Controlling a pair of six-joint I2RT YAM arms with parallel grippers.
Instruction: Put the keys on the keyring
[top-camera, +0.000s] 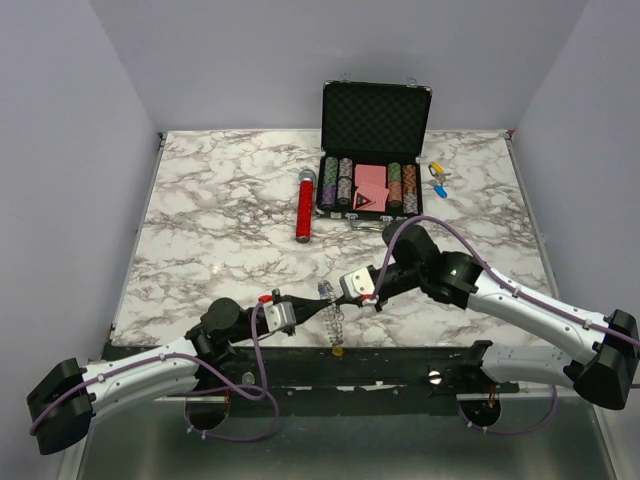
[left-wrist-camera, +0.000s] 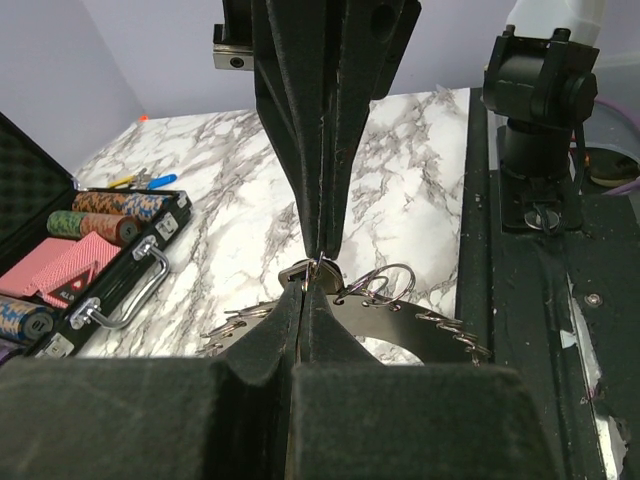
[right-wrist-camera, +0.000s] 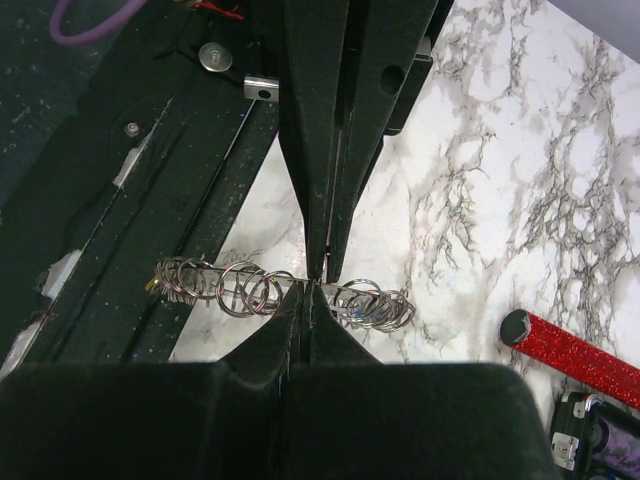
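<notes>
Two tools, left tool (left-wrist-camera: 320, 262) and right tool (right-wrist-camera: 318, 278), each tight on the keyring (right-wrist-camera: 372, 306), seemingly its wire.

Right wrist view. Right pincer (right-wrist-camera: 318, 274), jaws closed, its tips meeting on the thin wire of the keyring (right-wrist-camera: 240, 290). Small silver rings are strung along the wire on both sides of the tips. The keyring lies over the marble tabletop (right-wrist-camera: 480, 180) at its edge, beside a black frame (right-wrist-camera: 130, 200). A red glitter cylinder (right-wrist-camera: 575, 352) lies toward the lower right, well apart from the keyring.
</notes>
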